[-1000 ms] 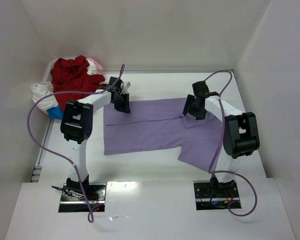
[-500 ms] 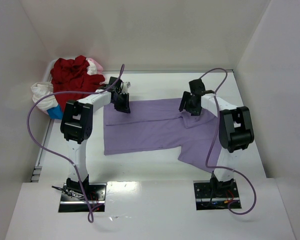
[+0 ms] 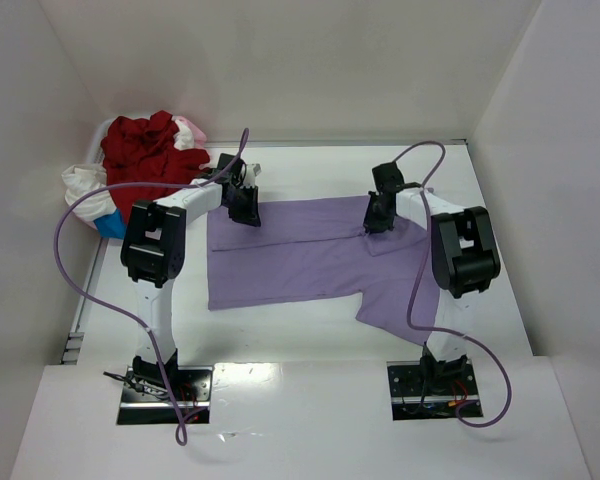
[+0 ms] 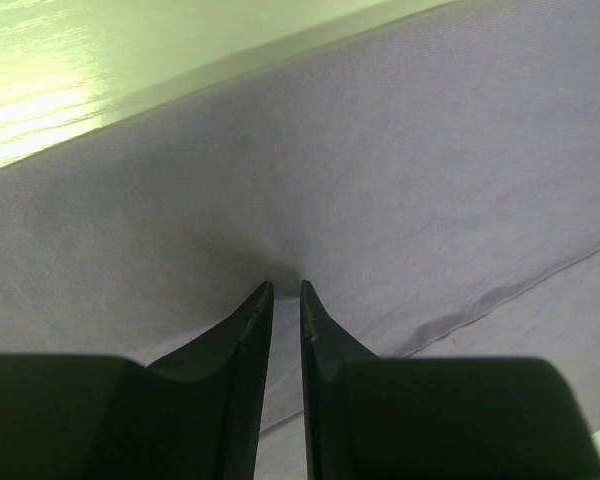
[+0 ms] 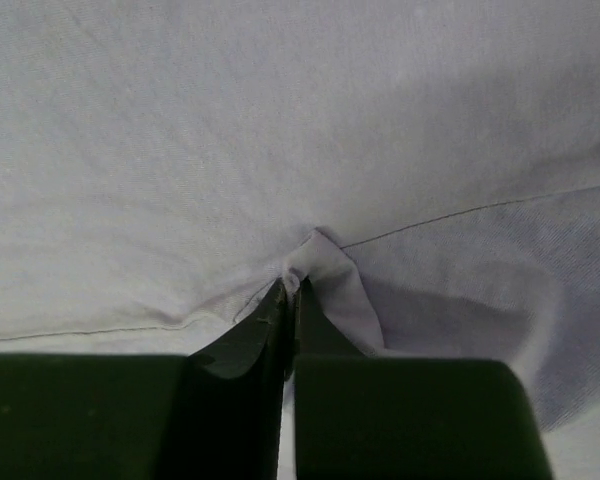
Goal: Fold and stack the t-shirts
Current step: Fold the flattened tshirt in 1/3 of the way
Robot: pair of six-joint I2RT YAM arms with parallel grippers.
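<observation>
Lavender t-shirt lies spread flat on table, one sleeve trailing off its near-right. L arm: elbow raised just off shirt's left edge, forearm angled in to shirt's far-left corner. L gripper is tipped down onto cloth, and wrist cam shows jaws nearly together, with no cloth between them. R arm: elbow up over shirt's right side, forearm reaching to shirt's far edge. R gripper is pinched tight on a small raised fold of it. Red t-shirt, white t-shirt and pink t-shirt sit heaped beyond shirt's far-left corner.
</observation>
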